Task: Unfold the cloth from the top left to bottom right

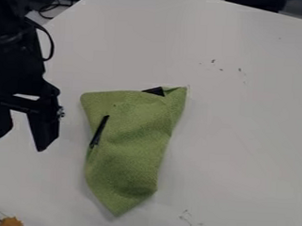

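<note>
The black gripper (19, 143) hangs at the left of the view, its two fingers spread apart with nothing between them. To its right, a green cloth (128, 147) lies folded on the white table, separate from the gripper. The cloth is longer than wide, with one corner pointing down towards the front and another at its upper right. A thin black piece (99, 131) shows along its left edge, and a small black patch (155, 91) shows at its top edge. Whether these belong to the cloth or lie under it, I cannot tell.
The white table (247, 138) extends around the cloth and bears a few small dark marks. An orange-yellow object (11, 222) with thin rods beside it is at the lower left corner. Dark cables (56, 6) lie beyond the table's upper left edge.
</note>
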Robot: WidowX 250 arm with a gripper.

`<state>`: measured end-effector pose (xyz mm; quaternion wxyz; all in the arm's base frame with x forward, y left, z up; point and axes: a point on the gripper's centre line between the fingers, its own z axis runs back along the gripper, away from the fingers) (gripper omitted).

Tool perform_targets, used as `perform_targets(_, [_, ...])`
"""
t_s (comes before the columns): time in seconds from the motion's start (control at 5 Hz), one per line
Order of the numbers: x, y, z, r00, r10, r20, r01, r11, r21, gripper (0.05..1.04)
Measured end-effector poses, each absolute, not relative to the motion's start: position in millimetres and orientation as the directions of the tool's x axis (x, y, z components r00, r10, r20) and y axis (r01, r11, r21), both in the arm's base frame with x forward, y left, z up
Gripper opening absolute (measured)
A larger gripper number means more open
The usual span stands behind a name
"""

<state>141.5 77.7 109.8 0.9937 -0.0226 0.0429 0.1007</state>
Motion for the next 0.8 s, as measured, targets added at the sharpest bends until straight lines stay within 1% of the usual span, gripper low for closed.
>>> perform_targets(0.2, [140, 77, 107, 0.975, 0.197, -0.104, -0.202, 0.978, -0.041, 1.001])
perform_targets(0.4, [147, 71, 102, 0.977, 0.180, -0.114, -0.185, 0.982, -0.036, 1.001])
perform_targets(0.6, [159, 65, 95, 0.977, 0.192, -0.091, -0.197, 0.980, -0.042, 1.001])
perform_targets(0.8, [173, 61, 77, 0.975, 0.200, -0.102, -0.205, 0.977, -0.050, 1.001])
